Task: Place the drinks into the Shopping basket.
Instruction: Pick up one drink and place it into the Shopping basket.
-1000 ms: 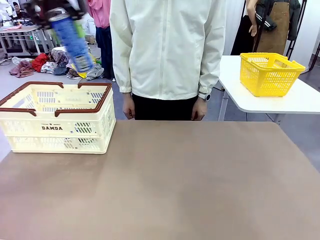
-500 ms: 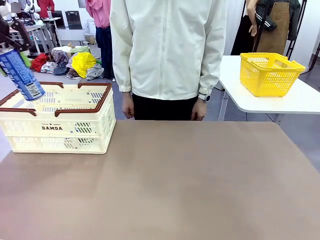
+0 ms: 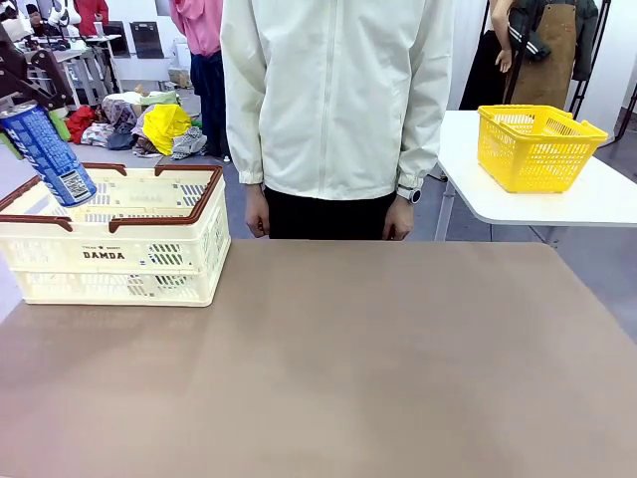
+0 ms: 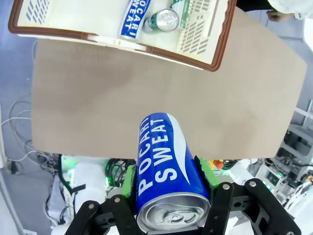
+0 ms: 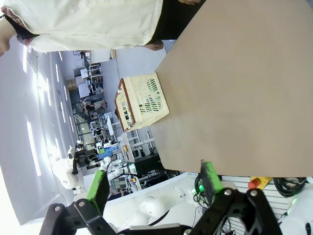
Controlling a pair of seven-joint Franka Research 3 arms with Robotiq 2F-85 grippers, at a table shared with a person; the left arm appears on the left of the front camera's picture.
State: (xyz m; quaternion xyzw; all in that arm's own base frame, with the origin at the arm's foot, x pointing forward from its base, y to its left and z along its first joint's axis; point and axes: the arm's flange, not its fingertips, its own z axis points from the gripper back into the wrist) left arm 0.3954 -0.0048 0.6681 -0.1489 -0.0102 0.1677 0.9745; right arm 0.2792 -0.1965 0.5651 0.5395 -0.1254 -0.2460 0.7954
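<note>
We find the left gripper [image 4: 168,183], jaws pinching a blue can [image 3: 46,151], held tilted short of the Shopping basket [image 3: 114,234], where two cans [image 4: 168,18] lie. Right gripper [image 5: 154,185] jaws are spread, empty.

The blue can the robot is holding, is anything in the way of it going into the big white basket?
Nothing visible blocks it. The left gripper holds the blue can short of the left end of the Shopping basket, whose top is open. Inside lie another blue can and a green can.
</note>
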